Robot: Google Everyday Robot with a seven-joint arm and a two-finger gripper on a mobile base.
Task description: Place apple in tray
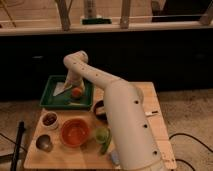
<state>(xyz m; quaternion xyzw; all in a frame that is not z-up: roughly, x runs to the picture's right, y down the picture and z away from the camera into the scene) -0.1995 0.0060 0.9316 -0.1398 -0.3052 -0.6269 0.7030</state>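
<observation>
At the counter's (148,97) left edge, around 8 o'clock from the tray, stand a metal cup (44,143) and a white bowl (50,120) with dark red contents. The green tray (48,100) lies at the far left of the counter. Inside it is a pale patch, too indistinct to identify. Near the tray, at 6 o'clock from it, sits the orange bowl (75,132).

The apple (77,92) is within the tray's outline, toward 3 o'clock from its middle. The gripper (73,87) is right over the apple, at its 11 o'clock and apparently touching it. The jaws are wide open, and the apple, let go, rests on the tray floor. The white arm (125,125) sweeps in from 5 o'clock and fills the counter's middle. A green object (102,134) lies beside it at the near side.

By its look, the apple should handle as a light, firm, smooth-skinned ball. It is stiff enough to take a moderate squeeze, but hard pinching would likely bruise it. Being round and probably waxy, it could squirt out of flat jaws that close off-centre, so the safest hold is across its widest girth, from above. Now freed, it may roll, though the tray's raised rim should stop it. A low, gentle release near the tray floor suits it, since a drop could set the apple rolling toward the 3 o'clock rim.
</observation>
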